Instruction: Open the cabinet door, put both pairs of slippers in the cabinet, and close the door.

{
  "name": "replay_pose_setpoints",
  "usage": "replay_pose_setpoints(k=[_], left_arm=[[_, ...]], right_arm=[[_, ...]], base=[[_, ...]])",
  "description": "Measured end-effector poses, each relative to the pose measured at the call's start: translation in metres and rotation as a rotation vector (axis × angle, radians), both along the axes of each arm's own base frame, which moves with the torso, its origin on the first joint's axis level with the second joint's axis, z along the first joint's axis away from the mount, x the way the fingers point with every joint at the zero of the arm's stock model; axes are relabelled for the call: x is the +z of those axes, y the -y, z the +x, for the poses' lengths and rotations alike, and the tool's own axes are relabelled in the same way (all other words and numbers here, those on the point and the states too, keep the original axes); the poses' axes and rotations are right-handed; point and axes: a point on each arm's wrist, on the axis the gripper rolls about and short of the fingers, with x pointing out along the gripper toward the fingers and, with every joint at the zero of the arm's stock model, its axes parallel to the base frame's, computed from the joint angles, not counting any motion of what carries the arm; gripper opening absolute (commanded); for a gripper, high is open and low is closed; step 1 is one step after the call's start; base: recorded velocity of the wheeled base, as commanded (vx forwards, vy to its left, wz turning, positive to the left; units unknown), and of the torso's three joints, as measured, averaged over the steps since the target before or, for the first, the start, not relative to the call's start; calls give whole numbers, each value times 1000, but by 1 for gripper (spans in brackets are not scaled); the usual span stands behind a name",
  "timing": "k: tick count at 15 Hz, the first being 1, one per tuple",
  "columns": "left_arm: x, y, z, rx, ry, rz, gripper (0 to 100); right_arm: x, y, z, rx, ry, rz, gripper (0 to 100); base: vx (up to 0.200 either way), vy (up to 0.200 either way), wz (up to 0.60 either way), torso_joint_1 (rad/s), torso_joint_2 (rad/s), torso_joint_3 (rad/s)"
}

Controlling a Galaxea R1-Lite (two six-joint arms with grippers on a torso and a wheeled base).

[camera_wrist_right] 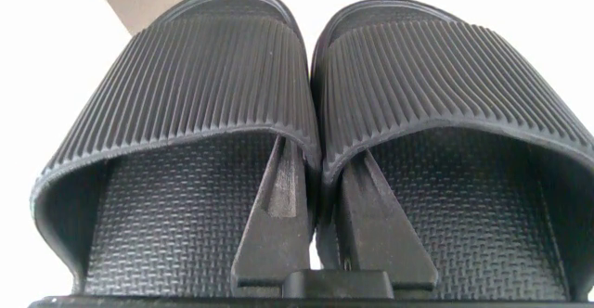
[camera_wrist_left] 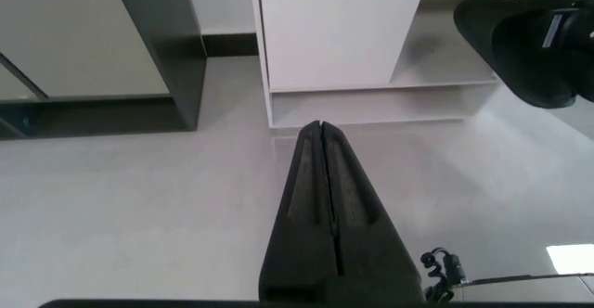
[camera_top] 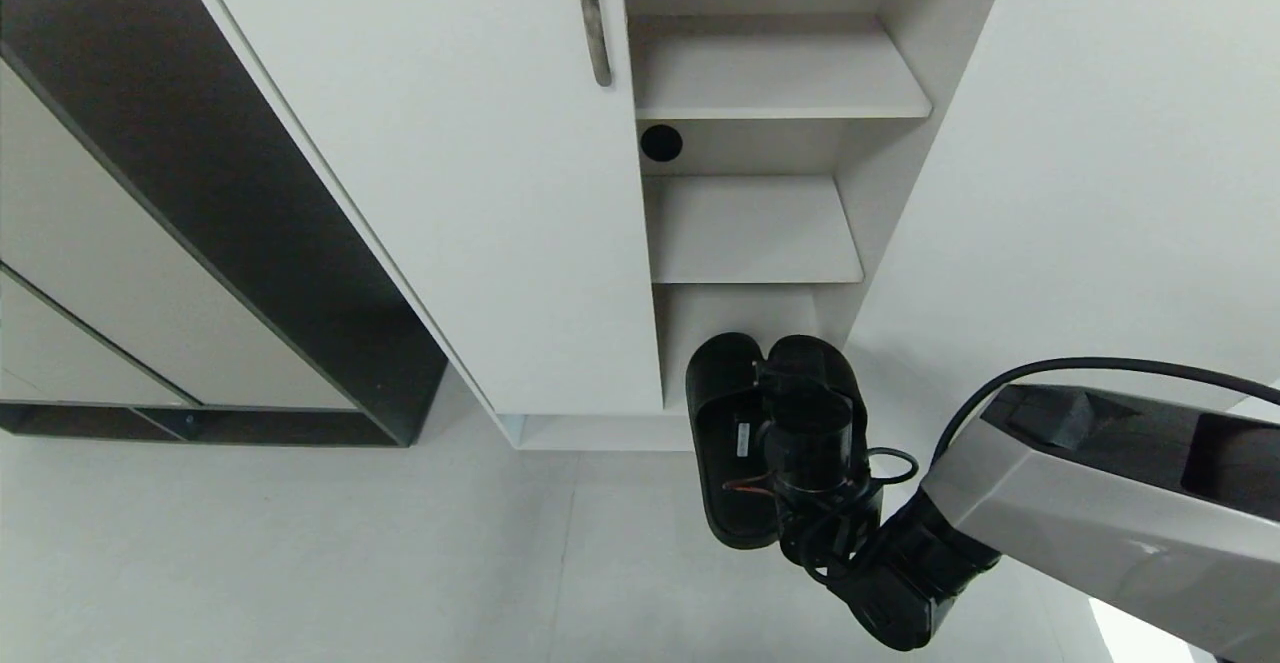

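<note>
A pair of black ribbed slippers (camera_top: 735, 423) hangs side by side just above the floor, toes at the mouth of the cabinet's lowest compartment (camera_top: 740, 313). My right gripper (camera_wrist_right: 320, 197) has one finger inside each slipper and is shut on their two touching inner walls. The slippers (camera_wrist_right: 306, 95) are level, and they also appear off to the side in the left wrist view (camera_wrist_left: 534, 39). The cabinet's right door (camera_top: 1100, 143) stands open, while the left door (camera_top: 450, 193) with its metal handle (camera_top: 592, 13) is closed. My left gripper (camera_wrist_left: 320, 132) is shut and empty, hovering above the floor before the cabinet.
Two bare white shelves (camera_top: 750, 233) (camera_top: 770, 73) sit above the lowest compartment, with a round hole (camera_top: 661, 143) in the back wall. A dark-framed panel (camera_top: 200, 193) stands to the cabinet's left. Light grey floor (camera_top: 300, 543) stretches in front.
</note>
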Motion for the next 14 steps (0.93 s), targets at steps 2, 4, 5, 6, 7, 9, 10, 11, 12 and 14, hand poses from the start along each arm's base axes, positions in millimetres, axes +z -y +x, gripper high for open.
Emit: replay_pose_setpoints(k=[2,4,5,6,7,9,10,11,12,14], left_arm=[[0,0,0,0,0,0,0],[0,0,0,1,0,0,0],[0,0,0,1,0,0,0],[0,0,0,0,0,0,0],[0,0,0,0,0,0,0],[0,0,0,1,0,0,0],[0,0,0,0,0,0,0],[0,0,0,1,0,0,0],[0,0,0,0,0,0,0],[0,0,0,0,0,2,0]], right_arm=[[6,0,0,-2,21,11,0],[17,1,-3,-1,39,19,0],[25,3,-6,1,51,20,0],[31,5,-9,0,60,22,0],[36,6,-10,0,68,29,0],[42,7,-12,-1,84,42,0],[45,8,-13,-1,89,40,0],[47,9,-13,-2,93,38,0],[49,9,-13,-3,96,39,0],[52,10,-14,-4,101,44,0]], base=[[0,0,0,0,0,0],[0,0,0,0,0,0],[0,0,0,0,0,0],[0,0,0,0,0,0],[0,0,0,0,0,0],[0,0,0,0,0,0],[0,0,0,0,0,0],[0,0,0,0,0,0],[0,0,0,0,0,0],[0,0,0,0,0,0]])
